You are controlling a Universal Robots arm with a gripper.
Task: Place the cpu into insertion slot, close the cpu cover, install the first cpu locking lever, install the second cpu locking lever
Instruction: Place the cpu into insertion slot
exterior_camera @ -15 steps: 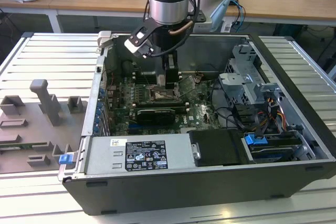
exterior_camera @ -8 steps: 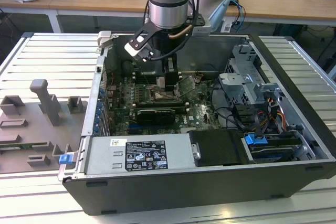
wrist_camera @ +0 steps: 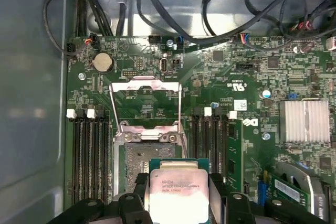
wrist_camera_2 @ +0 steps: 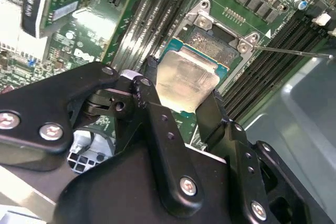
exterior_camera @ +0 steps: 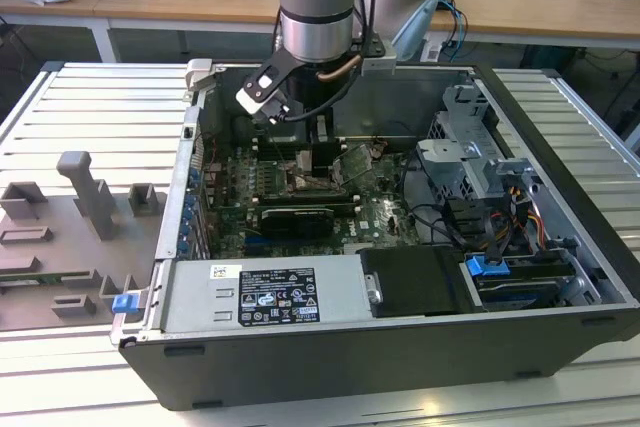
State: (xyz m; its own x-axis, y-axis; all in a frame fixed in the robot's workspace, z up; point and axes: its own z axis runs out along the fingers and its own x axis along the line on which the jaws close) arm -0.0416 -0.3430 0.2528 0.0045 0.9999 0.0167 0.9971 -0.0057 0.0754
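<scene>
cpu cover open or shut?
Open: the cpu cover is swung back off the insertion slot, leaving its centre bare.

The exterior view stands off the computer case (exterior_camera: pixel 300 367), raised and tilted down over its near wall. It is far enough back to take in the whole open box, the ribbed counter (exterior_camera: pixel 80 97) beneath it and the arm (exterior_camera: pixel 315 7) that hangs in from the far side. The first wrist view looks straight down on the motherboard (wrist_camera: pixel 236 77) from a moderate height. The second wrist view sits close behind the pincer (wrist_camera_2: pixel 181 82) and looks slantwise past it. Both wrist views share the cpu (wrist_camera: pixel 176 195) (wrist_camera_2: pixel 186 80) it grips and the insertion slot (wrist_camera: pixel 147 163) (wrist_camera_2: pixel 210 35); the exterior view takes in that same board from much farther off
</scene>
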